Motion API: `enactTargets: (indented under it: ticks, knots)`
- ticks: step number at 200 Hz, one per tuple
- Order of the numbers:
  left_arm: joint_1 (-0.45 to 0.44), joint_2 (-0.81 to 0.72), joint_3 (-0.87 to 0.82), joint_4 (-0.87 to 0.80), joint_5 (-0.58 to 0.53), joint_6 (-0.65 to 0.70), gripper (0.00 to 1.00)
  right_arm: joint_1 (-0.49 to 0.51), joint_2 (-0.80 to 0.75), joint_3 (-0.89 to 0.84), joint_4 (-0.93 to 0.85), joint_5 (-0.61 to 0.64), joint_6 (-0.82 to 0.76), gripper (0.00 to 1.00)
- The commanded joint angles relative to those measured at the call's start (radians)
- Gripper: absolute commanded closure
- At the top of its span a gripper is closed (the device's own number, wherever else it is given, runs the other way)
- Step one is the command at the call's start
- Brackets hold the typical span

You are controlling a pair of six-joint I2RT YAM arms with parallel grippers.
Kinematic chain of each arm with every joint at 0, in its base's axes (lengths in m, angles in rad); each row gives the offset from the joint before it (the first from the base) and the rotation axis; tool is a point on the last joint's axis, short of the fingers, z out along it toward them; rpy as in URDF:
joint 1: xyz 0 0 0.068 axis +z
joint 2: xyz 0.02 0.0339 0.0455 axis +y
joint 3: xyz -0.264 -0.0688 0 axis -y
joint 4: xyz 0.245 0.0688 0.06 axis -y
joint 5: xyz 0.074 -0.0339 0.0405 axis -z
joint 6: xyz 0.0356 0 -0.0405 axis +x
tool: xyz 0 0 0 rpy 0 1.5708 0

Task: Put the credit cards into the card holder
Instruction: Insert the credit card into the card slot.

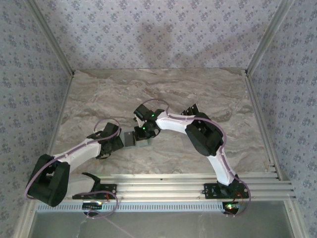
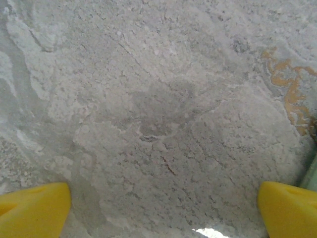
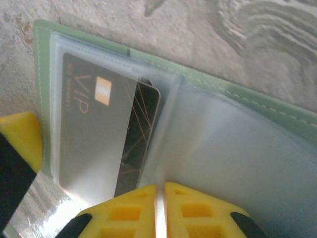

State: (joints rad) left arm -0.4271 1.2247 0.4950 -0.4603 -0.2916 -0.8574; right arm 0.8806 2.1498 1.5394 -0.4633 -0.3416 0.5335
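Note:
The sage-green card holder (image 3: 44, 99) lies open on the marble, its clear sleeves facing up. A black credit card (image 3: 141, 134) marked VIP sits mostly inside the left sleeve, its right part uncovered. My right gripper (image 3: 161, 191) is nearly shut and holds nothing, its fingertips near the holder's middle fold. From above, the card holder (image 1: 132, 139) lies between both grippers, with the right gripper (image 1: 147, 130) over its right side. My left gripper (image 2: 163, 198) is open over bare marble just left of the holder, nothing between its yellow fingertips (image 2: 34, 208).
The marble table (image 1: 99, 94) is walled by patterned panels on three sides. An aluminium rail (image 1: 173, 183) runs along the near edge by the arm bases. A yellow finger (image 3: 20, 139) of the left gripper lies beside the holder's left edge.

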Motion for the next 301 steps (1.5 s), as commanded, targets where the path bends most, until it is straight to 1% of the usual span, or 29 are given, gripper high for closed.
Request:
enactTargets:
  ticks: [1,41,99,232,301]
  knots:
    - [0.005,0.003,0.009,0.026,0.061,0.019,0.02,-0.037,-0.050,-0.078,-0.010,0.009,0.003,0.85]
    - [0.006,-0.007,0.028,0.015,0.060,0.031,0.02,-0.063,-0.074,-0.120,0.008,0.008,-0.003,0.86]
    - [0.004,-0.004,0.037,0.032,0.070,0.046,0.02,-0.043,-0.102,-0.048,-0.018,0.004,-0.016,0.89]
    - [0.002,0.052,0.055,0.080,0.097,0.061,0.02,-0.017,0.034,0.058,-0.031,-0.019,-0.012,0.91]
    - [-0.009,0.089,0.051,0.106,0.101,0.057,0.02,0.007,0.053,0.079,-0.029,-0.025,-0.005,0.91]
